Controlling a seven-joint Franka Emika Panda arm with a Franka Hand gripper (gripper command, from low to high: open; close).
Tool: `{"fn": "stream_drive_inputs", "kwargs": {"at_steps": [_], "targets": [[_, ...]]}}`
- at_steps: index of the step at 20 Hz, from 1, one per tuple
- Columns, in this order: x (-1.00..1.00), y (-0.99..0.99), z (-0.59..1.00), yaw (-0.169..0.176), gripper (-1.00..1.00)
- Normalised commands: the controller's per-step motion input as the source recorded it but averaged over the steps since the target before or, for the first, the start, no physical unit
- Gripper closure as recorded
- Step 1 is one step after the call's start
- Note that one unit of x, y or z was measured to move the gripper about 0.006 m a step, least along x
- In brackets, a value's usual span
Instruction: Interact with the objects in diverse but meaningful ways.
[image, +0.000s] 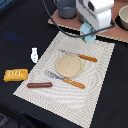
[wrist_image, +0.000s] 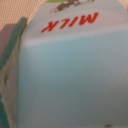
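Exterior view: arm hanging over far edge of placemat (image: 70, 70), claw (image: 89, 34) hiding around pale blue carton (image: 89, 36); bread loaf (image: 15, 75), white piece (image: 34, 54) lying on dark counter (image: 15, 35), sausage on placemat.
Wrist view: carton (wrist_image: 70, 75) marked "MILK" filling frame; claw closed on it.

A lab's pretend dining setup: a robot arm (image: 97, 12) over a dark surface (image: 15, 30) with a placemat (image: 90, 82), plate (image: 68, 65), fork (image: 65, 79) and knife (image: 80, 56).
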Motion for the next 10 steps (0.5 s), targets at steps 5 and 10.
{"fn": "stream_drive_inputs", "kwargs": {"at_steps": [5, 10], "targets": [[-0.07, 0.28, -0.11, 0.026, 1.00], [-0.19, 0.26, -0.04, 0.036, 1.00]]}}
